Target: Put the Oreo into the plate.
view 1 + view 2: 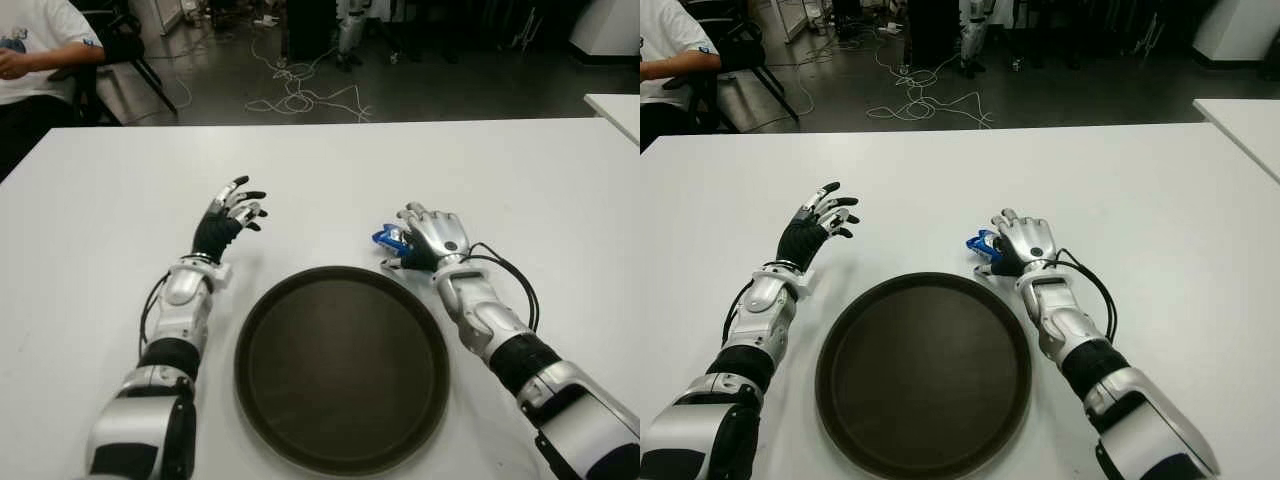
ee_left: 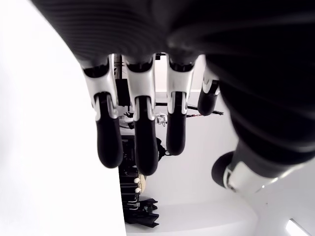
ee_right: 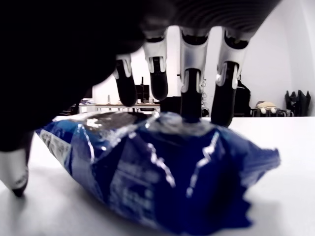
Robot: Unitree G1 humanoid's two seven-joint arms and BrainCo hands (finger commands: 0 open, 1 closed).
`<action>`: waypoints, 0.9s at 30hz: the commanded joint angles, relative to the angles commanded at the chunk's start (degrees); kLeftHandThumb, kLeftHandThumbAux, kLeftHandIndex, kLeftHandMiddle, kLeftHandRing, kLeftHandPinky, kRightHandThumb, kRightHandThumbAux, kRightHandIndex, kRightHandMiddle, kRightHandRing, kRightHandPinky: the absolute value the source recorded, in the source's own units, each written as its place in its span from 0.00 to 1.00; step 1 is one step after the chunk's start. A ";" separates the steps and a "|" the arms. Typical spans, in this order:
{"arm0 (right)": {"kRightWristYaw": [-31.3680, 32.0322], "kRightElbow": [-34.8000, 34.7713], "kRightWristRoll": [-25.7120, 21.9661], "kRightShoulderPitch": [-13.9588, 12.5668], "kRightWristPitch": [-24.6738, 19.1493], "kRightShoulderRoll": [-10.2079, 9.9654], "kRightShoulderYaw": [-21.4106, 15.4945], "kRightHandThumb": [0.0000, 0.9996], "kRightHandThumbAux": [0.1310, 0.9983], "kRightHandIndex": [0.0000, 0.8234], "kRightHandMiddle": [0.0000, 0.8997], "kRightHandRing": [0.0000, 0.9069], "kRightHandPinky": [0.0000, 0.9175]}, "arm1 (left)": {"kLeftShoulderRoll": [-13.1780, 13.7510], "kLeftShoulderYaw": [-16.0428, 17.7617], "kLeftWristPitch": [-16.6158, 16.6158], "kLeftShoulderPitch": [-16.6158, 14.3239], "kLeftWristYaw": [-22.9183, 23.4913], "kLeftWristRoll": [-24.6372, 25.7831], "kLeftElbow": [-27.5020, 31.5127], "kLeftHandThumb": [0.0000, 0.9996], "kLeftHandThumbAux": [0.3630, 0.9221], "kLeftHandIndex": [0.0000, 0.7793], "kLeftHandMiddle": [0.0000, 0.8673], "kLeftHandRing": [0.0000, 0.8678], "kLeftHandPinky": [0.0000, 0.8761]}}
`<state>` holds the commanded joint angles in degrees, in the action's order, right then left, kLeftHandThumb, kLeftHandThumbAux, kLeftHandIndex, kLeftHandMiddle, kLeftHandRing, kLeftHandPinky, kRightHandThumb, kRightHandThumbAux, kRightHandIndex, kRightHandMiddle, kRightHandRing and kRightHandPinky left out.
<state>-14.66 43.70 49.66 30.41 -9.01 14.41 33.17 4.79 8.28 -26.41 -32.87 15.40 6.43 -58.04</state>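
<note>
The right hand (image 1: pixel 432 238) curls its fingers (image 3: pixel 191 101) around the blue Oreo pack (image 3: pixel 157 172) at the plate's (image 1: pixel 341 440) one o'clock; the left hand (image 1: pixel 228 215), fingers spread, shows at ten o'clock on the white table (image 1: pixel 110 210).

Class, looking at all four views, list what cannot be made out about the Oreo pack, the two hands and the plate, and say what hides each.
- Oreo pack: in the eye views, mostly hidden under the right hand; print unreadable.
- Right hand's grip: fingers touch the pack's top; whether they clamp it is unclear.
- Left hand: palm only a dark close-up in its wrist view.
- Plate: whole rim in view.
</note>
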 joint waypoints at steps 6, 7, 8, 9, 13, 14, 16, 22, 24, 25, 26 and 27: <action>1.29 3.31 -2.30 1.45 0.34 -0.62 -1.29 0.00 0.52 0.24 0.28 0.37 0.35 | 0.00 0.17 0.70 0.05 0.39 0.41 0.28 0.26 0.53 0.14 0.34 0.46 0.55; 1.34 3.48 -2.47 1.53 0.37 -0.66 -1.40 0.00 0.52 0.24 0.28 0.36 0.35 | -0.01 0.19 0.76 0.07 0.41 0.45 0.32 0.26 0.53 0.13 0.34 0.46 0.54; 1.37 3.70 -2.74 1.61 0.36 -0.74 -1.65 0.00 0.53 0.23 0.28 0.36 0.35 | -0.02 0.19 0.77 0.10 0.40 0.45 0.37 0.25 0.52 0.13 0.34 0.46 0.54; 1.37 3.87 -2.91 1.67 0.36 -0.80 -1.80 0.00 0.54 0.23 0.27 0.35 0.34 | -0.03 0.19 0.78 0.13 0.40 0.45 0.40 0.25 0.52 0.13 0.33 0.45 0.54; 1.13 4.66 -4.00 1.98 0.81 -0.69 -2.51 0.00 0.56 0.25 0.28 0.34 0.35 | 0.00 0.12 0.74 0.23 0.20 0.26 0.59 0.24 0.51 0.13 0.33 0.45 0.53; 0.99 4.98 -4.30 2.12 1.09 -0.61 -2.71 0.00 0.57 0.26 0.29 0.35 0.36 | 0.01 0.11 0.76 0.25 0.17 0.24 0.64 0.25 0.51 0.13 0.33 0.44 0.52; 0.73 5.68 -4.72 2.41 1.69 -0.50 -2.97 0.00 0.58 0.28 0.31 0.36 0.37 | 0.02 0.10 0.78 0.28 0.16 0.23 0.71 0.25 0.51 0.13 0.33 0.44 0.53; -0.82 10.41 -6.13 4.50 3.92 -0.65 -3.65 0.00 0.58 0.33 0.37 0.44 0.42 | -0.03 0.37 0.97 0.41 0.98 0.83 1.11 0.26 0.50 0.14 0.34 0.45 0.55; -1.07 11.18 -6.43 4.86 4.14 -0.73 -3.82 0.00 0.57 0.33 0.38 0.45 0.43 | -0.07 0.43 0.89 0.45 1.05 0.90 1.21 0.27 0.50 0.14 0.34 0.45 0.56; -1.13 11.38 -6.58 4.96 4.15 -0.78 -3.91 0.00 0.57 0.34 0.38 0.45 0.43 | -0.09 0.44 0.83 0.45 1.00 0.87 1.22 0.27 0.50 0.14 0.34 0.45 0.55; -0.95 11.32 -6.84 5.04 4.04 -0.78 -4.10 0.00 0.57 0.35 0.38 0.44 0.43 | -0.10 0.44 0.70 0.46 0.91 0.83 1.25 0.27 0.50 0.14 0.34 0.45 0.55; -0.83 11.31 -7.03 5.12 3.99 -0.77 -4.22 0.00 0.56 0.34 0.36 0.40 0.39 | -0.10 0.43 0.62 0.47 0.86 0.80 1.28 0.26 0.50 0.14 0.34 0.45 0.54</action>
<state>-15.49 55.00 42.63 35.54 -5.02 13.64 28.95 4.69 8.72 -25.79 -32.40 16.25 7.24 -56.76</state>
